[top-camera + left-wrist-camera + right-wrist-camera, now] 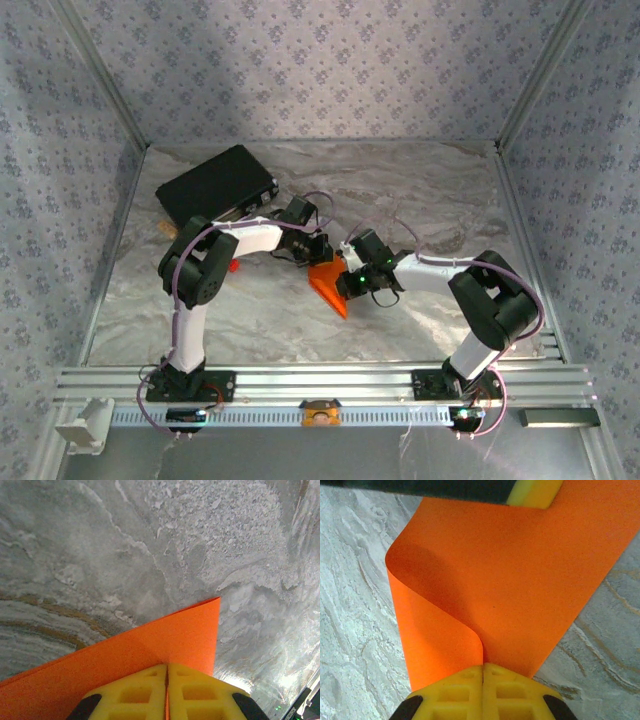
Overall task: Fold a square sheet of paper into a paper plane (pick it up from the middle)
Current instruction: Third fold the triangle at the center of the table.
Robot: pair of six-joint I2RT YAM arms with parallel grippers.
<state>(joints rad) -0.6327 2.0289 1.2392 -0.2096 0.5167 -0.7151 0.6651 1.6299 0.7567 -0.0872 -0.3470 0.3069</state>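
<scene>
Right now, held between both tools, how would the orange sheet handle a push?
Probably floppy: the orange sheet curls over between left tool and right tool. Likely light, thin enough that shut jaws pinch it flat.

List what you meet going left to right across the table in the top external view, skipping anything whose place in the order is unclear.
black case → orange sheet of paper → right arm's elbow

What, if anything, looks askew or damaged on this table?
The square sheet of paper, clamped by the left pincer and the right pincer, bends in a loose curl on one side, not a flat fold.
</scene>
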